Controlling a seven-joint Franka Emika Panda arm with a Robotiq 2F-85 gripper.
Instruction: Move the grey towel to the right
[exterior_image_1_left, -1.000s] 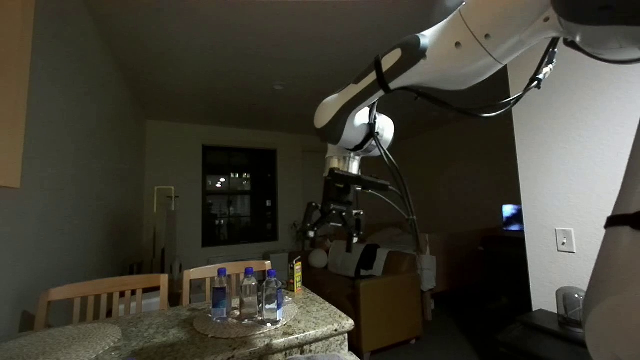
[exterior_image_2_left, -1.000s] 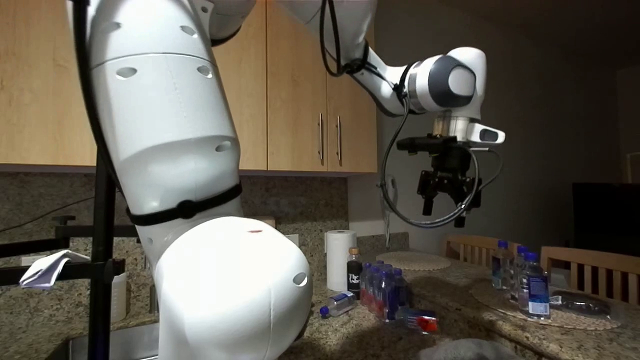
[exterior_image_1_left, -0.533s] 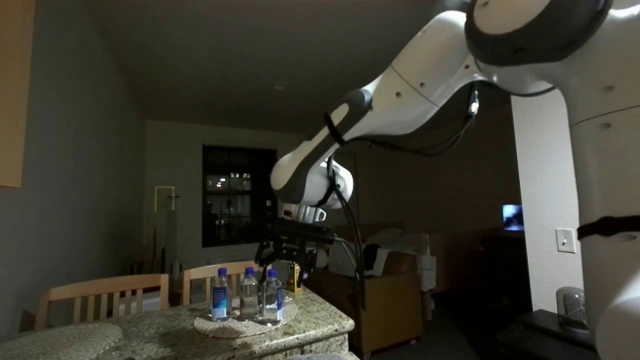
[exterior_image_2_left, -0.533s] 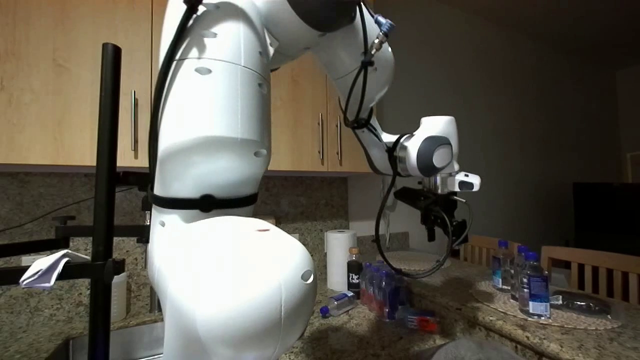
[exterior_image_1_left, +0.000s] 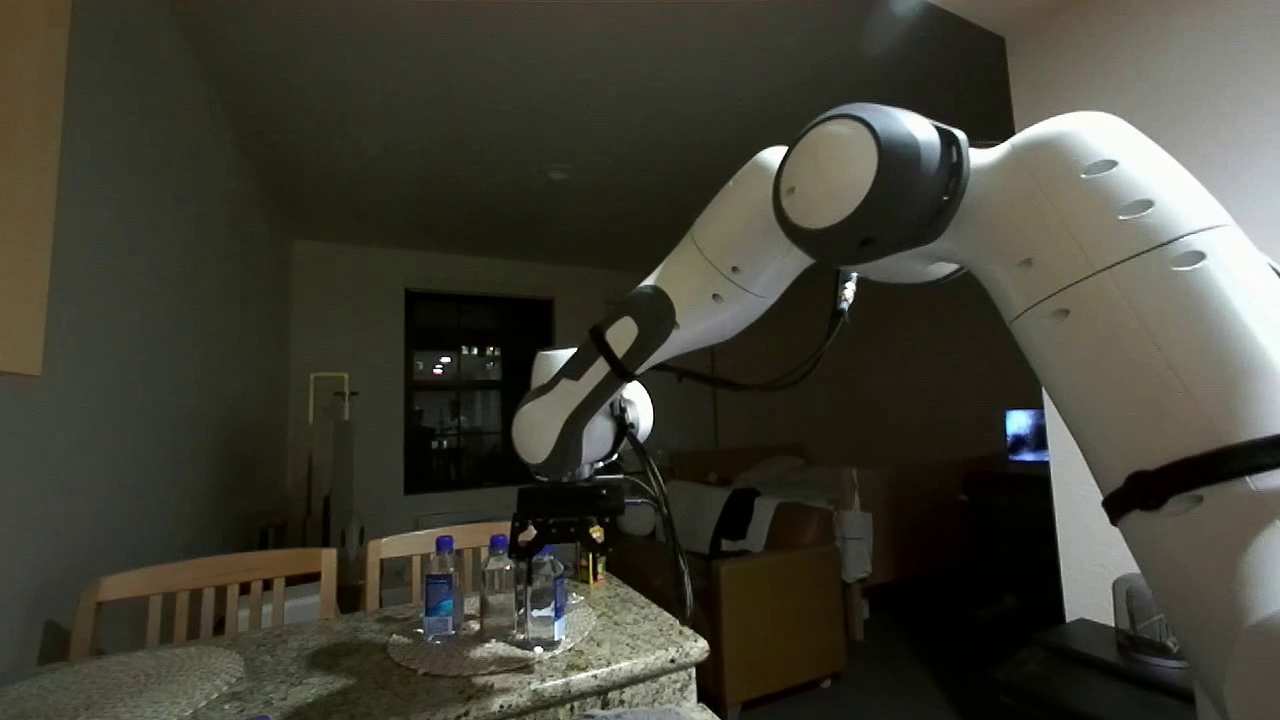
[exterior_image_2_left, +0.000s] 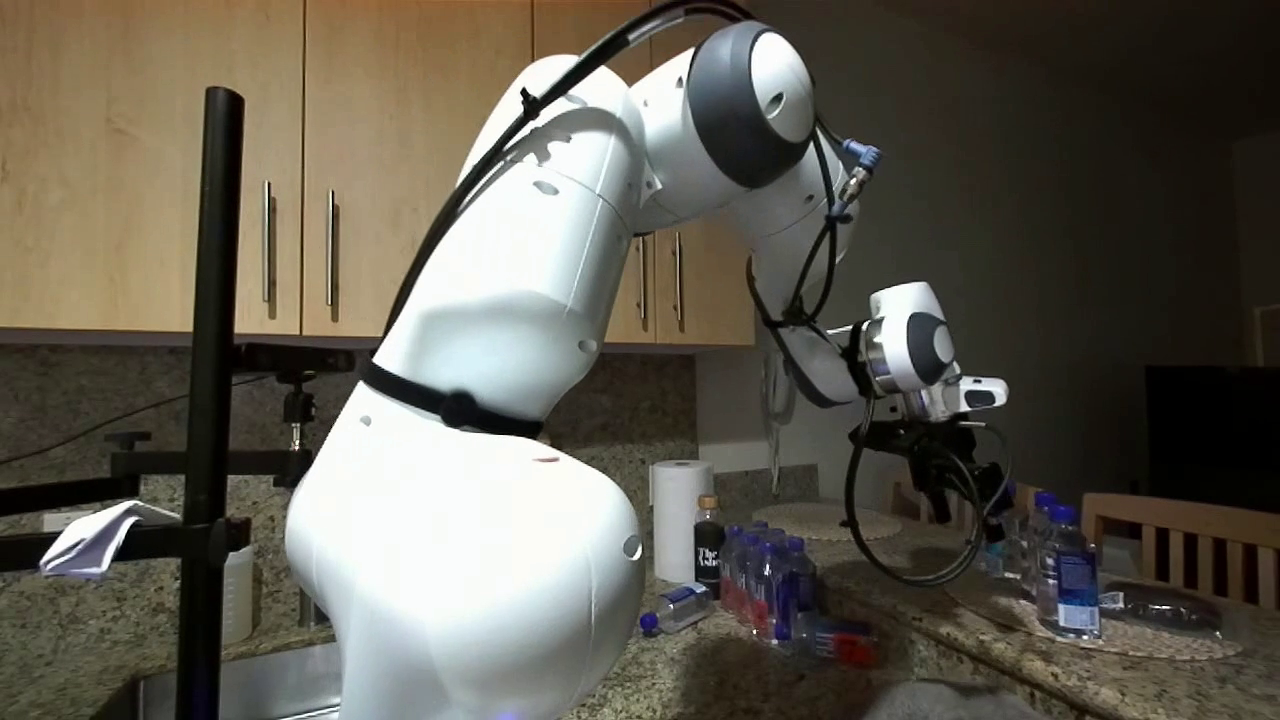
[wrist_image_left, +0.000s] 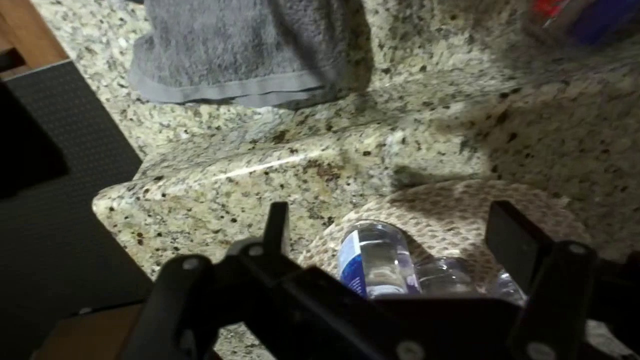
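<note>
Your end effector (wrist_image_left: 389, 206) stands wide near the clear plastic, blue-capped water bottles (exterior_image_1_left: 498, 595); sweeping sideways could topple them. The grey terry towel (wrist_image_left: 240, 55) lies on the lower speckled-granite tabletop (wrist_image_left: 415, 55); crossing low, you may hit the raised ledge (wrist_image_left: 320, 175).

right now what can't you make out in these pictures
Grey towel: cut off by the top edge in the wrist view, by the bottom edge in both exterior views.
Labelled bottle: upper part hidden behind the pincer in the wrist view.
Red and blue item: blurred and cut off by the top edge in the wrist view.
</note>
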